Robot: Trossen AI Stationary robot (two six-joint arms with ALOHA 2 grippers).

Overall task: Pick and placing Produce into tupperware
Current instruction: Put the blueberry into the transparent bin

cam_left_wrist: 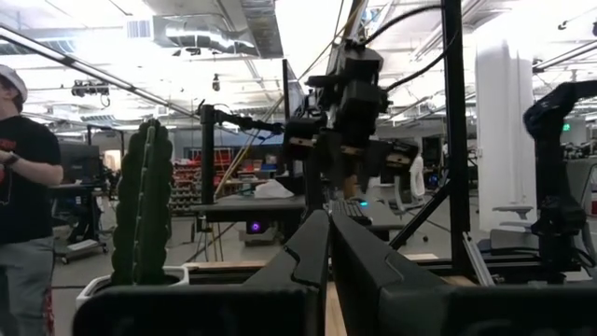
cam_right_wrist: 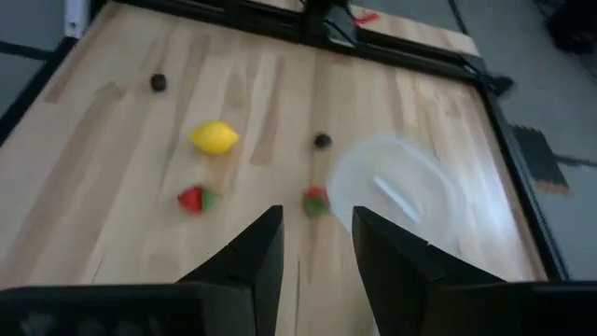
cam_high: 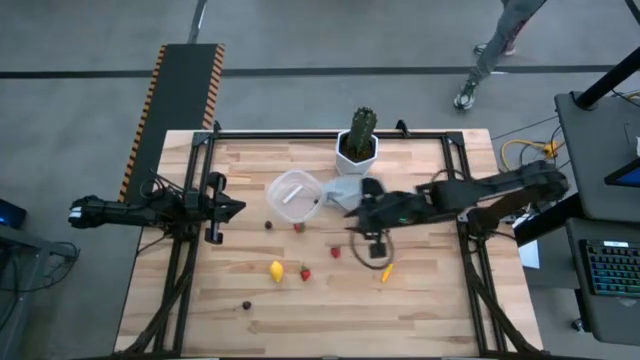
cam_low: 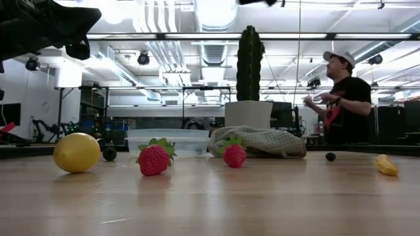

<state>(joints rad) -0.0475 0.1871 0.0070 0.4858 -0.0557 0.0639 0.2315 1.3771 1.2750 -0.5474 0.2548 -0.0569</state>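
The clear round tupperware (cam_high: 293,195) stands on the wooden table left of the cloth; it also shows in the right wrist view (cam_right_wrist: 401,187). The produce lies loose on the table: a lemon (cam_high: 276,270), strawberries (cam_high: 298,227) (cam_high: 305,272) (cam_high: 335,252), dark round pieces (cam_high: 269,224) (cam_high: 246,305) and a yellow-orange piece (cam_high: 386,272). My right gripper (cam_high: 352,215) is open and empty, raised above the table right of the tupperware; a strawberry (cam_right_wrist: 315,199) lies on the table beyond its fingertips. My left gripper (cam_high: 228,208) is shut and empty at the table's left edge.
A green cactus (cam_high: 362,128) in a white pot (cam_high: 357,155) stands at the far edge, with a pale cloth (cam_high: 345,192) lying in front of it. A dark metal frame (cam_high: 330,134) borders the table. A person (cam_low: 341,98) stands beyond the far side.
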